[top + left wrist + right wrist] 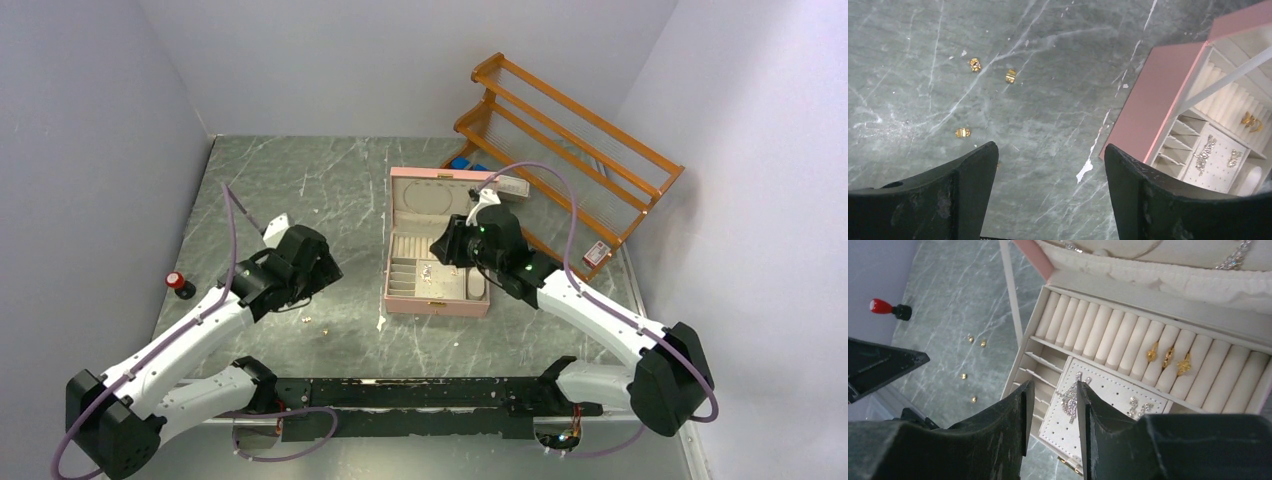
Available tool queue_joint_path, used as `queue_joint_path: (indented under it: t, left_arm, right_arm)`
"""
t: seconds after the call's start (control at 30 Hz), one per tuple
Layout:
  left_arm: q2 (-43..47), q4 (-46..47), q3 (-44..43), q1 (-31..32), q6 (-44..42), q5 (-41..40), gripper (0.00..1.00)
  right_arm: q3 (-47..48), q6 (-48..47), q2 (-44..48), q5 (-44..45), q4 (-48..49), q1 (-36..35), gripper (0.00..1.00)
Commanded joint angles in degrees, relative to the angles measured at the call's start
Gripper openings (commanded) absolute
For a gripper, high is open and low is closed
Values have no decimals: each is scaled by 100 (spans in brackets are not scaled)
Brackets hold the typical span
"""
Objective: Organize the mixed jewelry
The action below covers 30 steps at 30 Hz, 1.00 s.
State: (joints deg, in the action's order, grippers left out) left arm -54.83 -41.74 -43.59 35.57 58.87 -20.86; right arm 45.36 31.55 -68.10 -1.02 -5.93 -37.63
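Note:
Several tiny gold rings (1010,76) lie loose on the marble table left of the pink jewelry box (437,300); the right wrist view shows them too (964,375). My left gripper (1050,147) hovers over bare table between them and the box, open wide, nothing between its fingers. My right gripper (1054,385) hangs over the open box's front left part, open by a narrow gap and empty. Below it a sparkly earring (1071,399) sits on the perforated pad. Three gold rings (1168,357) are tucked in the ring rolls. The wire loop is in the box's raised lid.
An orange wooden rack (570,140) stands at the back right behind the box, a blue item (462,162) under it. A small black object with a red top (179,283) sits by the left wall. White chips (1084,172) dot the marble.

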Motion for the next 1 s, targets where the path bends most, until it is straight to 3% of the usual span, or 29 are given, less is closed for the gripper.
queue_joint_path:
  t: [0.0,0.17,0.4,0.6,0.87,0.97]
  left_arm:
    - [-109,-562,-654,11,308,-120,81]
    - [-160,-265,-557,11,-67,66,81]
    - [-182,-476,-1171,156,-511,-524,84]
    - [335,-686,-1193,191,-578,-536,85]
    - [5,-1124,-2300,193,-998,-200,84]
    - [-82,-775,-1879,189,-880,268,81]
  right_arm:
    - [-115,-131,243,-344,210,-68,41]
    - [-135,-379,357,-31,100,-296,41]
    - [-241,-388,561,387,125,-820,41]
    - [-543,-61,832,378,28,-919,41]
    - [-550,112,1159,508,-535,-1053,41]
    - [-606,85,1453,657,-641,-1054,41]
